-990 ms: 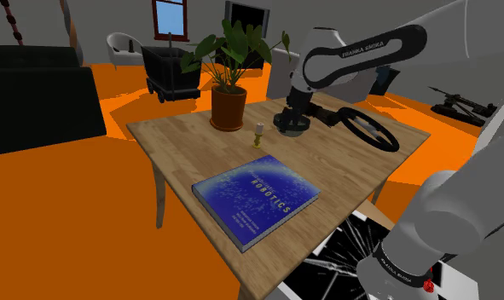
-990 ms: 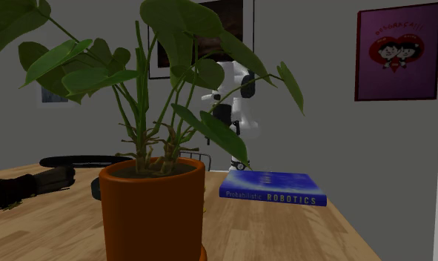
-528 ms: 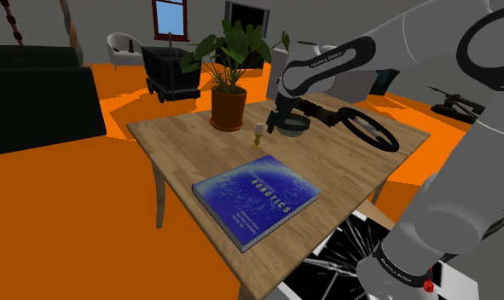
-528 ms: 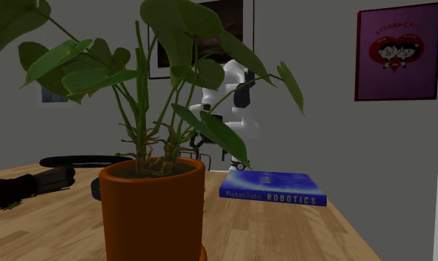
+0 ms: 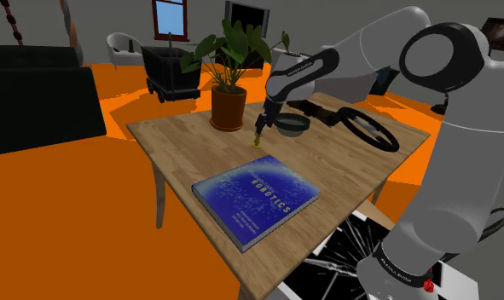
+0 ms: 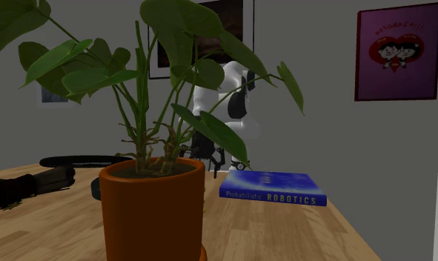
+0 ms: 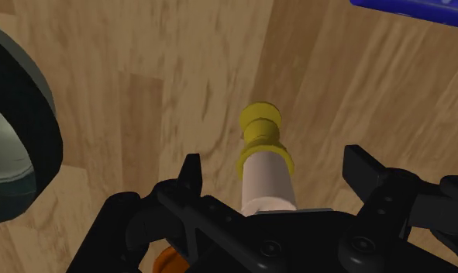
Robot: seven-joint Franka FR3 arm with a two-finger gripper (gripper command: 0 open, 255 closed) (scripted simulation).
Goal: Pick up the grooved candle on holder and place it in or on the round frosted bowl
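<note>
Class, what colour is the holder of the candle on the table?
The holder is yellow, and the candle is cream; this shows best in the wrist view.

floor: orange floor point(image 5: 62, 196) all round the wooden table point(image 5: 344, 162)
walls: grey wall point(image 6: 336, 148) behind table, purple poster point(image 6: 397, 52) on it
seating: black sofa point(image 5: 32, 94) off table's far side, shoulder view's left; white armchair point(image 5: 122, 47) beyond
window: window point(image 5: 168, 15) far behind table, blue
below window: dark trolley point(image 5: 169, 72), maybe

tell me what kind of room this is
Most likely a home living room: a black sofa and a white armchair stand beyond the light wooden table, and a purple framed poster hangs on the grey wall.
</note>
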